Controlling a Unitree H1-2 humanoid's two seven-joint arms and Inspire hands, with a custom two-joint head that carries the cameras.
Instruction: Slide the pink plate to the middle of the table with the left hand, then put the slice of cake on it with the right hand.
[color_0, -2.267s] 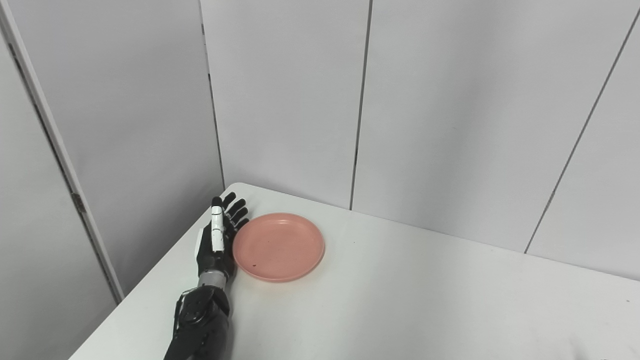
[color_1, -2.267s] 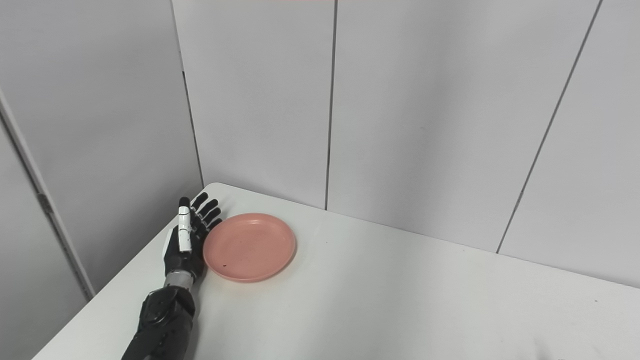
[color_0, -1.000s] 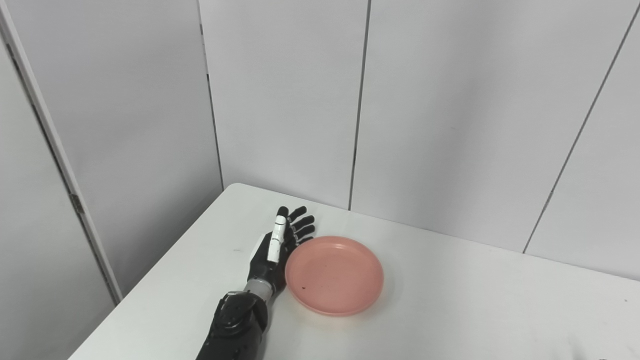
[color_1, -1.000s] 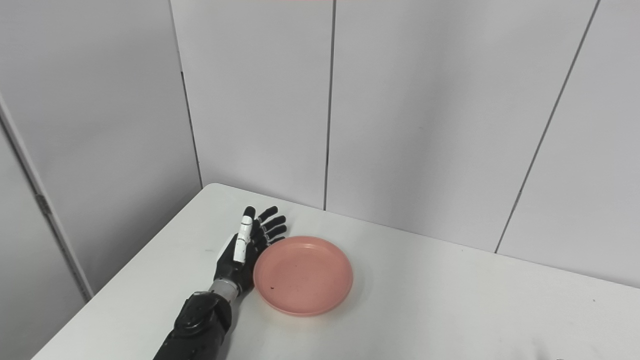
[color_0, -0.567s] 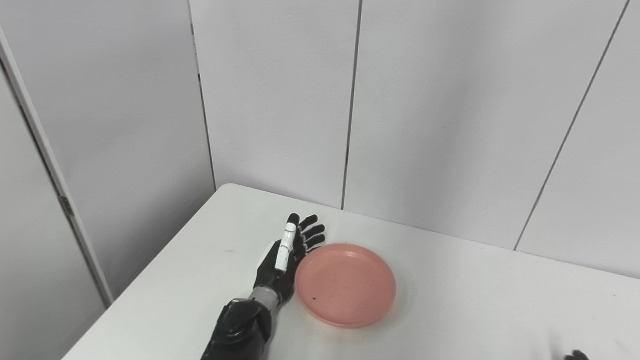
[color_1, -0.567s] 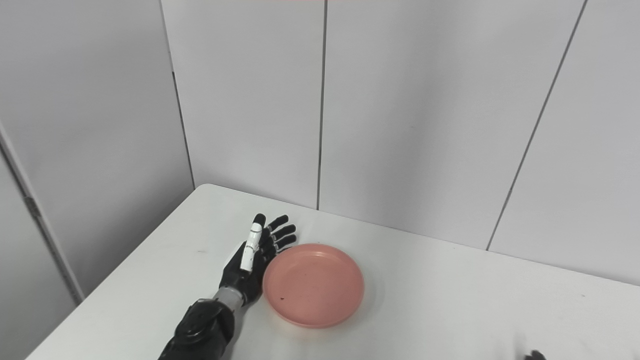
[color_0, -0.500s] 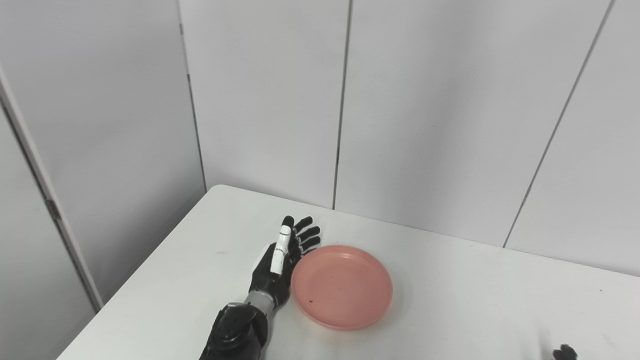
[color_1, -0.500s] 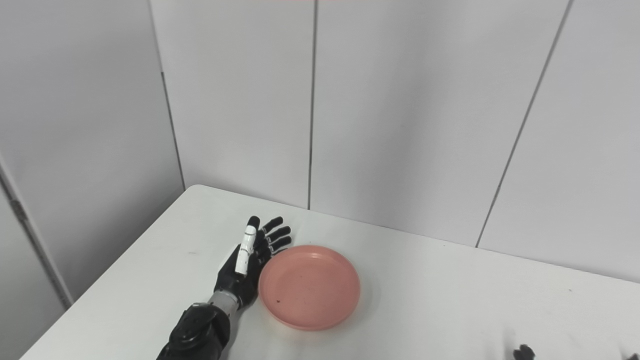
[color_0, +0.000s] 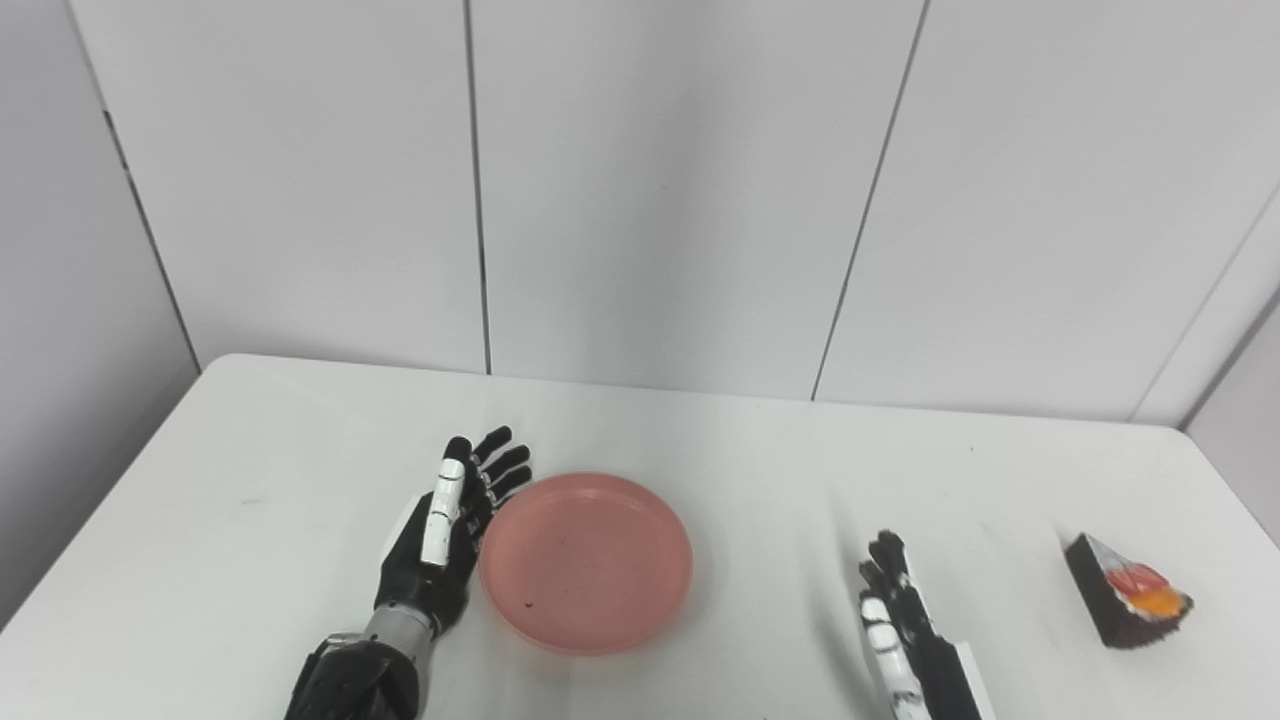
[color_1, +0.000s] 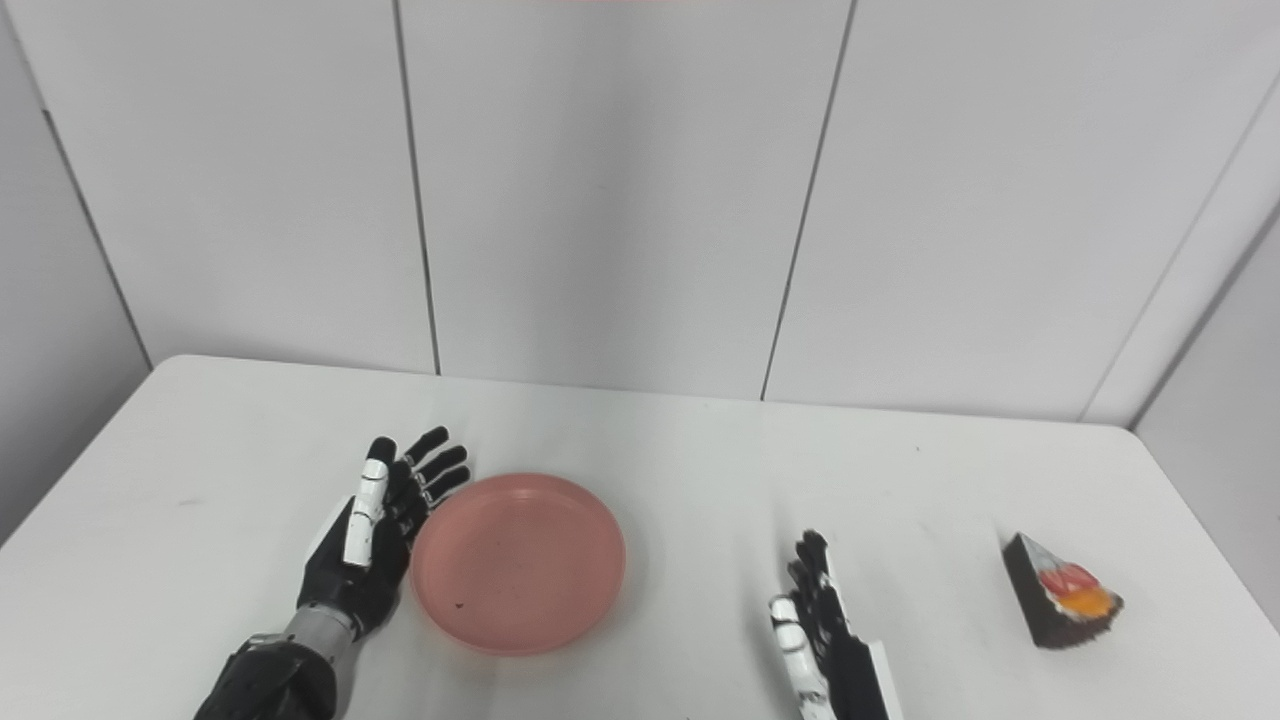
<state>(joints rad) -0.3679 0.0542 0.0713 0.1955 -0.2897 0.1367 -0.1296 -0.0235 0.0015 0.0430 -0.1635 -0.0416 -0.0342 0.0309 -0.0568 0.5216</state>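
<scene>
Pink plate (color_0: 586, 562): lying left of table (color_0: 720, 440) centre, likely light and sliding easily. Left hand (color_0: 440, 535) resting open against its rim. Cake slice (color_0: 1125, 604): sitting far right, seemingly soft; best gripped by its sides. Right hand (color_0: 915, 640) waiting open, empty.

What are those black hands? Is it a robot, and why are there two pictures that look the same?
Yes, a robot with two arms. Two cameras on its head sit side by side like eyes, so both pictures show the same white table. Its left hand is open, flat against the edge of a pink plate. Its right hand is open too, held just above the table and holding nothing. Far to the right lies a slice of cake, dark with red and orange on top. Nobody holds it.
</scene>
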